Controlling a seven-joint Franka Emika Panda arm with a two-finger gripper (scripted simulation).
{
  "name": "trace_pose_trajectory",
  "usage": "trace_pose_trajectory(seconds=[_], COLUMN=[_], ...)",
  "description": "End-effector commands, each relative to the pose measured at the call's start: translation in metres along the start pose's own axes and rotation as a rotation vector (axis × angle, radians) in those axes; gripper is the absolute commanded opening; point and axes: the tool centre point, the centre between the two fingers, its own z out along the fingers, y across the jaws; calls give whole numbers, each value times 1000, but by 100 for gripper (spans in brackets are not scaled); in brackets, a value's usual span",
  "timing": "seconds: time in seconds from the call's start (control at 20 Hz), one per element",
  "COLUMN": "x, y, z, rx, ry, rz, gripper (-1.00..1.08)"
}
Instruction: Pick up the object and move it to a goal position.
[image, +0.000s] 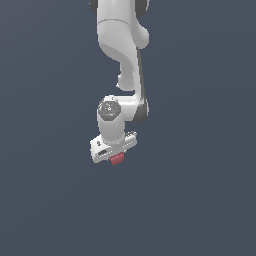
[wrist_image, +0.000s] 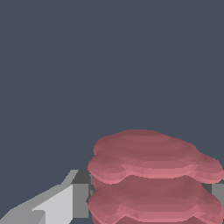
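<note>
Object: dull-red object (wrist_image: 153, 175) fills the near part of the wrist view, lumpy, with stacked ridges and a bumpy outline; in the exterior view only a small red bit of it (image: 117, 159) shows under the white hand.
Pincer: pincer (image: 114, 156) points down, spread wide, its fingers (wrist_image: 78, 199) pressed to both flanks of the object, one grey pad on each side in the wrist view; it holds the object.
Contact with ground: cannot tell from either view whether the object touches the surface or hangs just above it.
Arm: white arm (image: 122, 55) comes down from the exterior view's top edge, well clear of the side edges.
Tabletop: plain slate-blue tabletop (image: 200, 200), flat and even, no rim or border visible in either view.
Open room: bare surface spreads from the pincer toward the exterior view's left, right and lower edge.
</note>
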Motion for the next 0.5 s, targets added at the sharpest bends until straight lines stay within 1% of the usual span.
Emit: trace_pose_trajectory(seconds=[0.0,0.45], x=[5,31], y=[-5,-29], z=[-9,-60], rx=[-8,-53], ry=[8,47], rz=[19,130], gripper=[-100,-100])
